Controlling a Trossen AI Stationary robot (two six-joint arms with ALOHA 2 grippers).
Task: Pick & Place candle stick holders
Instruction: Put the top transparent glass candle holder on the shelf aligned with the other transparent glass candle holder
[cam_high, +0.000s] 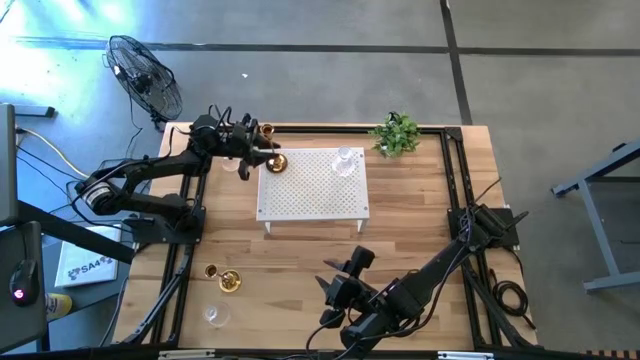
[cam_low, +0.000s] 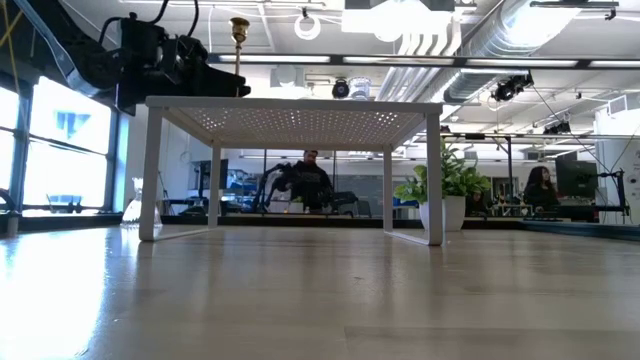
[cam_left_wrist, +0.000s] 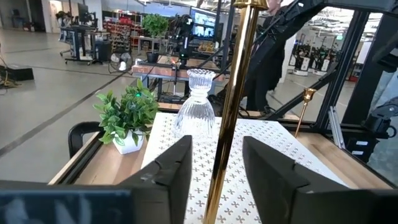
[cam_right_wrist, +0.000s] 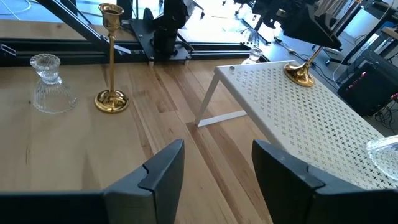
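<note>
One tall shiny brass candle stick holder (cam_left_wrist: 231, 112), round flared base

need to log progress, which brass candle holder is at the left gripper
The brass holder on the white stand, between the left gripper fingers; the other brass one stands on the table.

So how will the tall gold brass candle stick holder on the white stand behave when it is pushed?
The tall gold brass candle stick holder, on the white perforated stand, has a thin stem over a small round base, so it will probably tip easily. It looks stiff and polished, so it may slip between the left gripper's fingers.
</note>
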